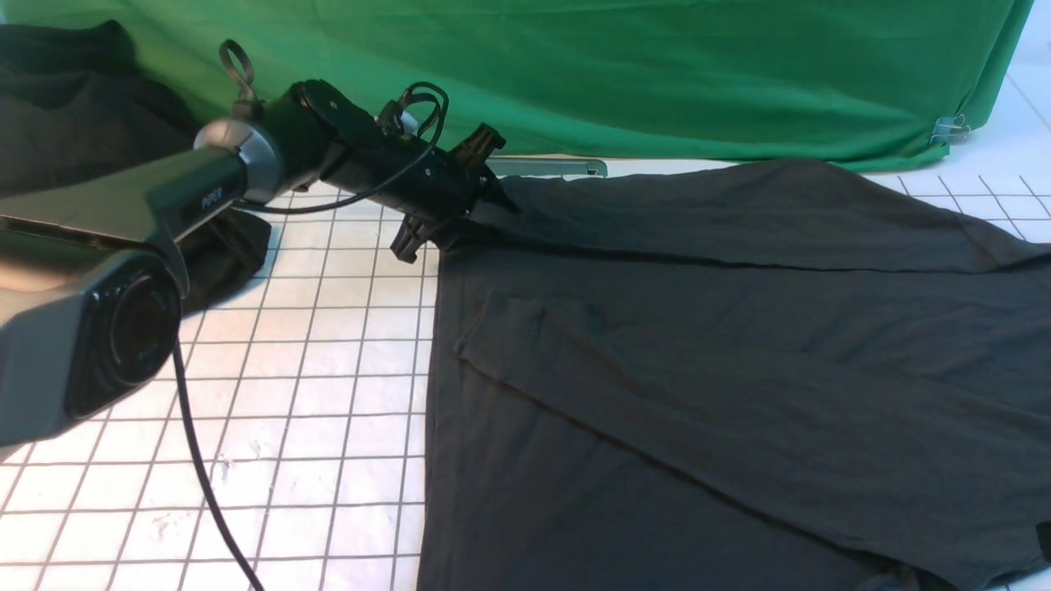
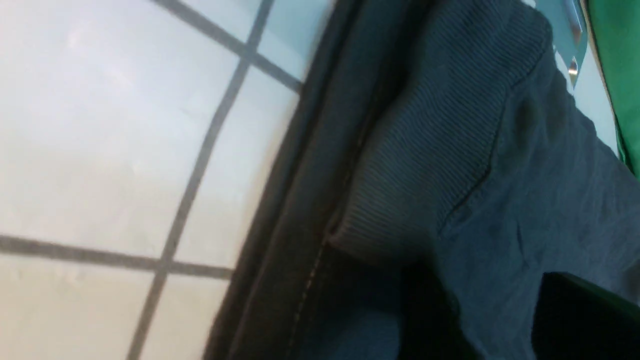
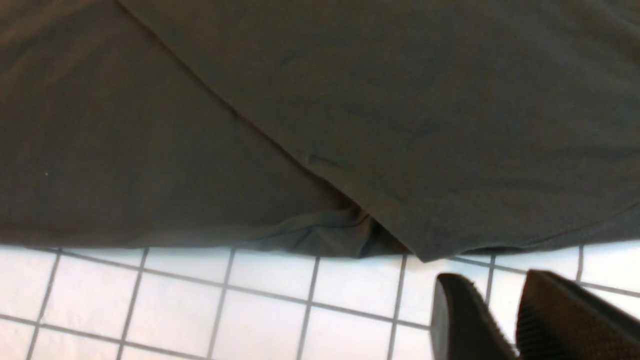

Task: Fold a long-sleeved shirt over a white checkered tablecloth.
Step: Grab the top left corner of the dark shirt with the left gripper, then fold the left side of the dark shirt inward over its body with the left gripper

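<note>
Long-sleeved shirt [image 1: 739,369] lies flat on white checkered tablecloth [image 1: 328,394]. Your left gripper [image 1: 476,205] is at its cuff [image 2: 430,150], grip unclear. Right gripper [image 3: 490,290] is parted, empty, just off its hem. A weak pinch there and the cuff likely slips, skewing the fold.

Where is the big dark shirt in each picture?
Front view: the long-sleeved shirt lies spread across the right half.
Left wrist view: the shirt close up, ribbed cuff and stitched edge.
Right wrist view: the shirt fills most of the picture.
Shared landmark: the white checkered tablecloth beside it.
</note>
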`<action>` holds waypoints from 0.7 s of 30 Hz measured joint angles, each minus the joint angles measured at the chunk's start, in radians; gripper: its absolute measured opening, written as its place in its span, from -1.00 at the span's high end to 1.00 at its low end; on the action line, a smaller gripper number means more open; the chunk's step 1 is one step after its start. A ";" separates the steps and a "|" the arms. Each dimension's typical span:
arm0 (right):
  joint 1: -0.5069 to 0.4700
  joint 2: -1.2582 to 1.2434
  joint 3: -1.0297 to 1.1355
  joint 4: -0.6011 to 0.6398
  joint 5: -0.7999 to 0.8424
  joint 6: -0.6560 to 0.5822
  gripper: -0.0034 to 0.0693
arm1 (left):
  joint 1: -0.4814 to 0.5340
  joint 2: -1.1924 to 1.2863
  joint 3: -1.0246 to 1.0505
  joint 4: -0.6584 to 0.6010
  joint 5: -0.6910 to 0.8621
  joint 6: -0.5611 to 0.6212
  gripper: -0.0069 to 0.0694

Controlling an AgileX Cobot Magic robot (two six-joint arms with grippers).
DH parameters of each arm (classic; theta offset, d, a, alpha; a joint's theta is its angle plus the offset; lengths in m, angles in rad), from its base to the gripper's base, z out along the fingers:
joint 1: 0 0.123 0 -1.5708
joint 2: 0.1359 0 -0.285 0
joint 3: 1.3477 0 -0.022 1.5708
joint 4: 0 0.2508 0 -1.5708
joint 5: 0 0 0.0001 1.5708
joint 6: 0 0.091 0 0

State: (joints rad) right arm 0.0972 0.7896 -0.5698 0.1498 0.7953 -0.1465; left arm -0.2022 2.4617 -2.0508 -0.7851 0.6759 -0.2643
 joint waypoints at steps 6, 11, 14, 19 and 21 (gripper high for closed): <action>0.000 0.000 0.000 0.000 -0.014 0.000 0.41 | 0.000 0.024 0.000 0.004 0.003 0.000 0.69; 0.000 0.002 0.000 0.000 -0.022 0.000 0.39 | 0.002 0.017 -0.002 -0.004 0.027 0.003 0.79; 0.000 0.001 0.000 0.000 -0.023 0.000 0.39 | 0.002 -0.021 -0.002 0.002 0.037 0.008 0.79; 0.000 0.001 0.000 0.000 -0.028 0.000 0.39 | 0.002 -0.109 -0.003 0.004 0.044 0.011 0.79; 0.000 0.001 0.000 0.000 -0.029 0.000 0.38 | 0.002 -0.139 -0.002 0.004 0.063 0.026 0.79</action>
State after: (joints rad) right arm 0.0972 0.7907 -0.5698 0.1498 0.7665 -0.1465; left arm -0.2002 2.3231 -2.0528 -0.7812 0.7391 -0.2385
